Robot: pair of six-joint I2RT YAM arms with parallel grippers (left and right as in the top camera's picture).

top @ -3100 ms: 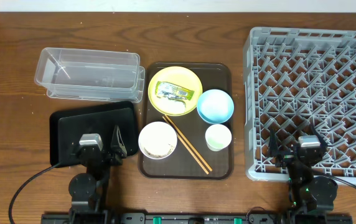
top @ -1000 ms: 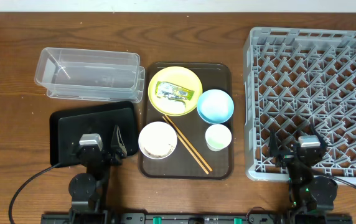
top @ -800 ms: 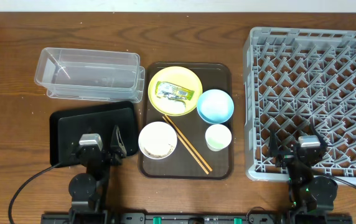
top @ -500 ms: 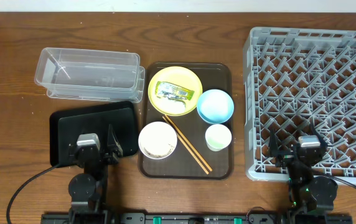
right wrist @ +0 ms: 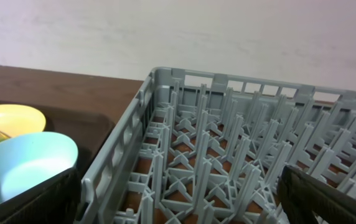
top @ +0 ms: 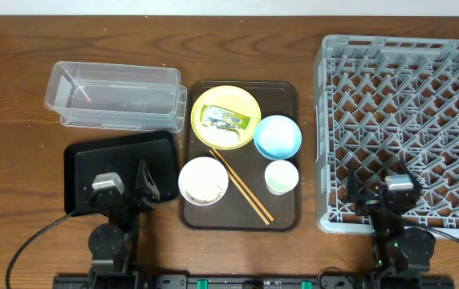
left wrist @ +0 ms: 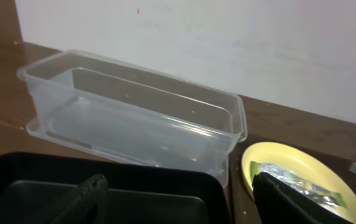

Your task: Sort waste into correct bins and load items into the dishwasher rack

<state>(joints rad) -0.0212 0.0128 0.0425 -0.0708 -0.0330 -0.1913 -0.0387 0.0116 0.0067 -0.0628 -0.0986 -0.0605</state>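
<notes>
The round plate (top: 242, 103) was yellow, its crumpled wrapper (top: 226, 120) printed green and yellow. One round bowl (top: 278, 136) was light blue, the other bowl (top: 192, 170) white. The large serving tray (top: 282, 95) was dark brown, the latticed plastic rack (top: 323, 128) grey, the shallow rectangular tray (top: 125, 156) black.

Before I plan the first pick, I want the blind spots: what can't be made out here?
Overhead: what lies in the white bowl is too small to identify.
Left wrist: the wrapper and yellow plate are partly hidden by the left gripper's finger and cut by the lower edge.
Right wrist: the light blue bowl is cut by the left edge and covered below by the right gripper's finger.
</notes>
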